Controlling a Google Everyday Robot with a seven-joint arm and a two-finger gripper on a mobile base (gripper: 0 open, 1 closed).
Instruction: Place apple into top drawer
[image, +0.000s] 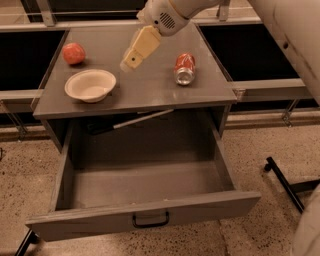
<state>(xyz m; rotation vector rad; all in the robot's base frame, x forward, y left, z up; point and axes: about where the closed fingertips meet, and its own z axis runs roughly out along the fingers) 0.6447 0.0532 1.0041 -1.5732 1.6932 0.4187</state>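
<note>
Gripper (131, 61) is hanging over cabinet top (150, 87); arm (167, 12) is running off the upper edge; rear of top drawer (150, 182) is sitting hidden underneath.

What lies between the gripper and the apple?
Camera view: only bare cabinet top between the gripper, hovering mid-top, and the apple; the bowl sits nearer the front.

On the grey surface (150, 92) I count three loose things: one apple (74, 53) at the far left corner, one white bowl (90, 85) and one red-and-silver soda can (184, 68) lying on its side. Below it I count one top drawer (90, 224), standing open, with one black handle (150, 220) at its front centre, and one thin pale rod (145, 117) slanting across the cabinet opening behind it. I have one claw (129, 62), and it hangs over the surface between the bowl and the soda can, well apart from the apple
</note>
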